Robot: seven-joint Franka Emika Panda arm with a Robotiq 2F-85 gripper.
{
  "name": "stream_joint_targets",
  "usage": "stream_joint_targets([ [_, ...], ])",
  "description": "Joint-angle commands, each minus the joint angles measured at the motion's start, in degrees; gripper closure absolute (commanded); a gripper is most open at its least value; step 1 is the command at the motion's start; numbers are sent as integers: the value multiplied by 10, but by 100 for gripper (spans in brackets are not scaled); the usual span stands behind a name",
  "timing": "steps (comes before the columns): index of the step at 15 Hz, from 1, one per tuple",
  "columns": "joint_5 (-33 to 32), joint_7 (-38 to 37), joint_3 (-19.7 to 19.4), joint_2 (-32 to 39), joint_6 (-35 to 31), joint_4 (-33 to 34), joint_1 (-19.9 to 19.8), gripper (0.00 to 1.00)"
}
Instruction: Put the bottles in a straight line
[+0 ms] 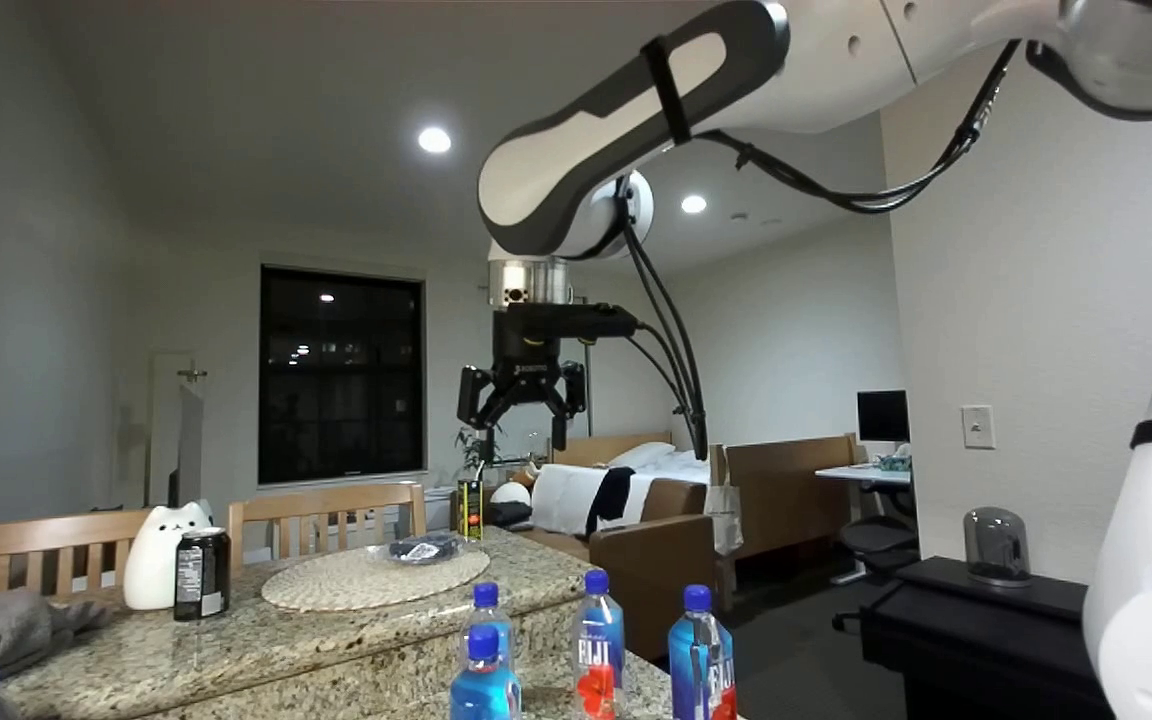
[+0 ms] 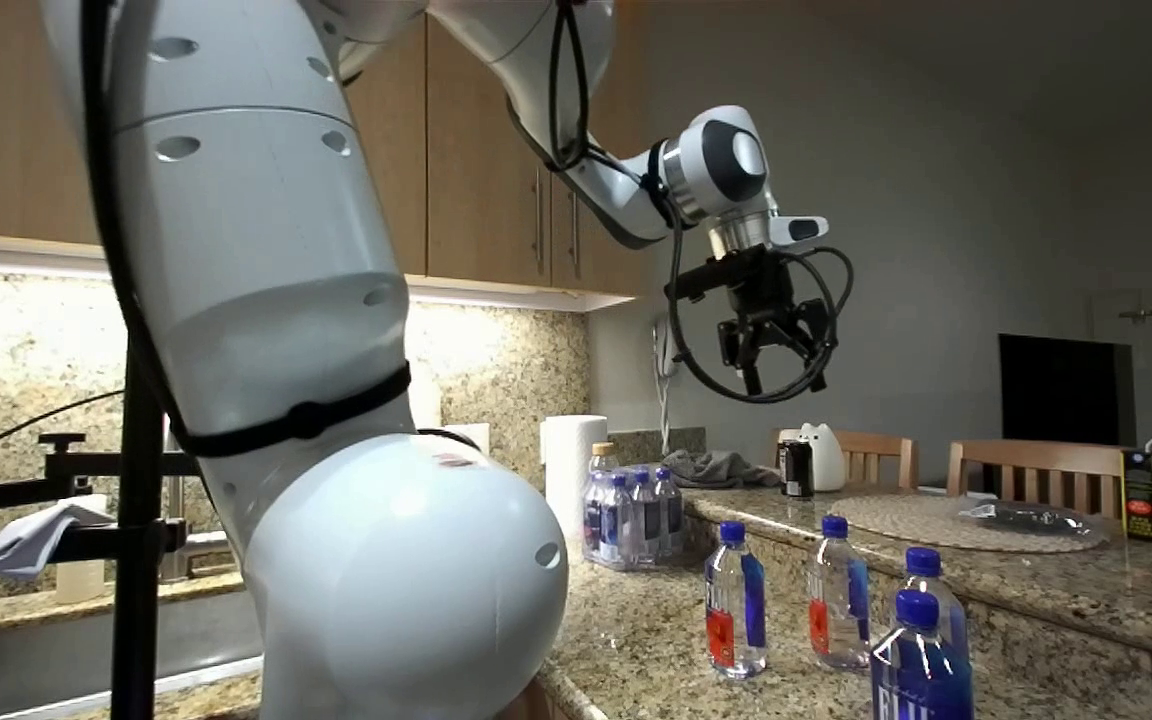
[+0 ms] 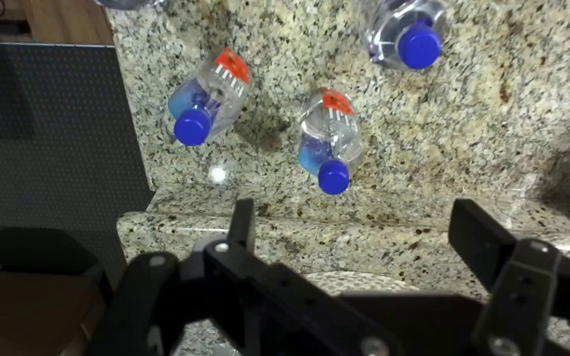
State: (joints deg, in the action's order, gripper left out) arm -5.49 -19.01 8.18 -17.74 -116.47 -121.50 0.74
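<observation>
Standing wide and empty, our black two-fingered gripper (image 3: 352,222) has, in the wrist view, a clear plastic blue-capped bottle (image 3: 332,140) at twelve o'clock, a second bottle (image 3: 211,95) at ten, a third bottle (image 3: 129,3) barely showing beyond and a fourth bottle (image 3: 406,34) at one. Descending, we might clip the speckled-granite ledge (image 3: 314,243) or topple neighbours, because the twelve-o'clock bottle stands near both.

In an exterior view, four bottles (image 2: 734,605) are standing on the lower surface (image 2: 626,630), the rightmost two one before the other. Bottle pack (image 2: 633,525) is standing to their left, beside paper roll (image 2: 572,470). Behind, on the raised surface (image 2: 1076,582), mat (image 2: 906,517) is carrying a package (image 2: 1026,518); can (image 2: 795,468) and cat figure (image 2: 829,462) are standing left, carton (image 2: 1144,497) right. Hand (image 1: 522,438) is hanging above.
</observation>
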Motion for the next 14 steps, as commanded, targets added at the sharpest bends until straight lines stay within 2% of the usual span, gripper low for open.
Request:
stream_joint_targets([
  [1, -7, 65, -32, 55, -15, 45, -6, 0],
  [5, 11, 122, -64, 94, -11, 75, -4, 0],
  [6, 20, 115, -67, 91, 38, 87, -4, 0],
  [7, 5, 95, -62, 86, 1, 67, -2, 0],
  [11, 7, 96, -66, 92, 28, 83, -2, 0],
  [14, 2, 81, -67, 96, 6, 76, -4, 0],
])
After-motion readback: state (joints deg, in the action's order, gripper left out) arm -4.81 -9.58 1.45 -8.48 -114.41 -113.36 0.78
